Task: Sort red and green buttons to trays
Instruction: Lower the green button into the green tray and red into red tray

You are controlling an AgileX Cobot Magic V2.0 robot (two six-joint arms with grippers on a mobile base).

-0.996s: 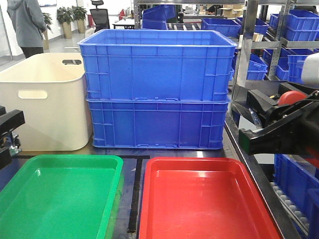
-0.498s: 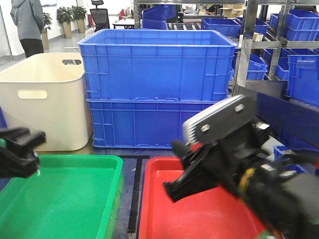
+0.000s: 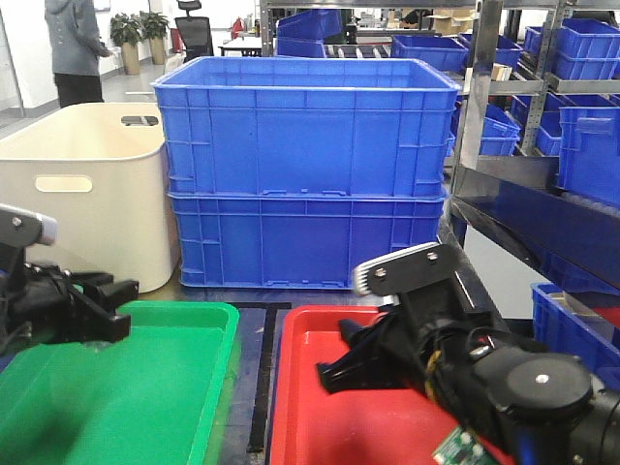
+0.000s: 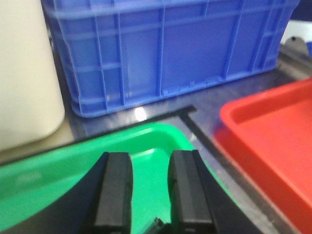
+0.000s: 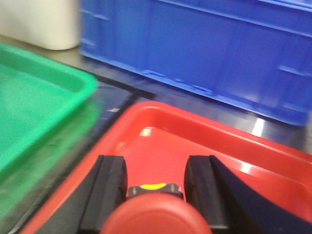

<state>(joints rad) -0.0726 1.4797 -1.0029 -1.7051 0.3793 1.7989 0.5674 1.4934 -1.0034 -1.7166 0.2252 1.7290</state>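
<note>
The green tray (image 3: 126,397) lies at front left and the red tray (image 3: 310,426) at front right. My right gripper (image 3: 334,354) hangs over the red tray's near-left part (image 5: 195,131). In the right wrist view this gripper (image 5: 155,163) is shut on the red button (image 5: 156,217), cap toward the camera, with a yellow mark on its dark body. My left gripper (image 3: 114,308) hovers over the green tray's left part. In the left wrist view that gripper (image 4: 150,158) keeps a narrow gap, with a dark tip of the green button (image 4: 156,225) low between the fingers and its cap hidden.
Two stacked blue crates (image 3: 305,174) stand just behind the trays, with a cream tub (image 3: 87,194) to their left. A black strip (image 3: 260,387) runs between the trays. Metal shelving with more blue crates (image 3: 581,145) lines the right side. A person (image 3: 77,48) stands far back left.
The right arm swung in from the right and came down over the red tray with the red button. The left gripper moved right, over the green tray's edge.
</note>
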